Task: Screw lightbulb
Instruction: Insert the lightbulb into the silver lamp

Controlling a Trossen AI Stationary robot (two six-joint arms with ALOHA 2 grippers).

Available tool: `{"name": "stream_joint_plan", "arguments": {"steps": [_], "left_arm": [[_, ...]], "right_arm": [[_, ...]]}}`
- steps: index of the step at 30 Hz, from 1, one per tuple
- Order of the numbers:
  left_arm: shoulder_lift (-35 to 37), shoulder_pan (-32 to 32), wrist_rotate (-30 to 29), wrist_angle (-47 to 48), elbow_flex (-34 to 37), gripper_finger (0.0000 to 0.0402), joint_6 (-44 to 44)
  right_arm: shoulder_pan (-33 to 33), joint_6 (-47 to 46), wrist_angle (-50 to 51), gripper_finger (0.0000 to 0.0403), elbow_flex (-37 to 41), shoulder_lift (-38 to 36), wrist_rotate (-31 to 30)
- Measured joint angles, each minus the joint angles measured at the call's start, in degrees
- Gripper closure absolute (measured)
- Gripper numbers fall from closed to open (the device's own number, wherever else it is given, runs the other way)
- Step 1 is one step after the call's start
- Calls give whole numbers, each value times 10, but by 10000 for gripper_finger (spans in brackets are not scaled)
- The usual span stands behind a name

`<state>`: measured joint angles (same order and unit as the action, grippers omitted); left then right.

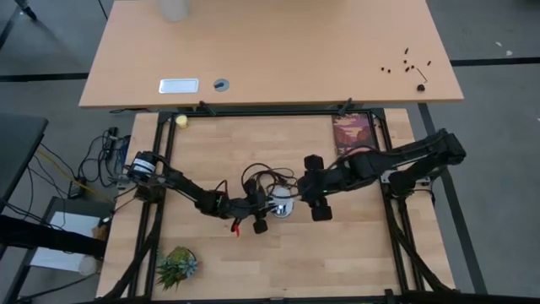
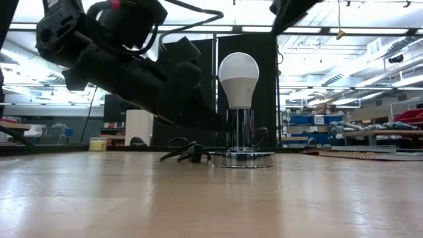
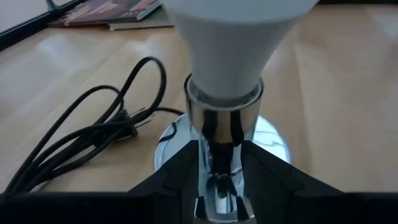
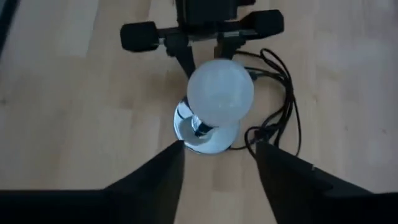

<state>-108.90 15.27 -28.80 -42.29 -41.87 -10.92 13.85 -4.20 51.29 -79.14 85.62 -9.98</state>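
Nearest the table's front edge, at about 7 o'clock from the middle of the high view, a small green plant [image 1: 177,265] sits on the wooden table [image 1: 228,270].

Further in, close to the table's centre, the lightbulb [image 2: 239,78] stands upright in a chrome socket [image 2: 240,129]. The socket's round base disc [image 2: 241,158] lies flat on the wood. A black cord [image 2: 188,152] is coiled at the socket's 10 o'clock in the high view.

The left gripper [image 3: 217,177] reaches in from the socket's 8 o'clock. It is closed on the socket's chrome stem below the bulb, with its dark fingers [image 3: 177,168] pressed to either side of the stem.

The right gripper [image 4: 217,155] comes from the socket's 3 o'clock and looks down on the bulb's white dome. Its fingers [image 4: 163,169] stand apart. They hold nothing and are clear of the glass on both sides.

Beyond them, at 1 o'clock from the bulb, a dark red book [image 1: 353,133] lies flat by the far right corner. At 11 o'clock a small yellow tub [image 1: 180,121] rests by the far left corner.

Past the frame stands a second, lighter table [image 1: 287,59]. It carries a white label plate [image 1: 178,85] and some small dark bits [image 1: 409,63] at its right end.
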Motion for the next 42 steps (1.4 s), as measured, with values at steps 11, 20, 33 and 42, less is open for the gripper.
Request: {"name": "stream_joint_plan", "arguments": {"steps": [11,20,33,42], "left_arm": [[0,-10,0,-32,0,278,2],[0,-14,35,-5,0,278,-11],[11,8,-43,-12,-1,230,-6],[-36,-31,14,-85,0,179,84]], "right_arm": [[-12,87,116,116,-157,110,2],[-32,75,124,100,-157,126,22],[-28,92,154,98,-157,126,23],[-46,93,156,100,-157,126,22]]}}
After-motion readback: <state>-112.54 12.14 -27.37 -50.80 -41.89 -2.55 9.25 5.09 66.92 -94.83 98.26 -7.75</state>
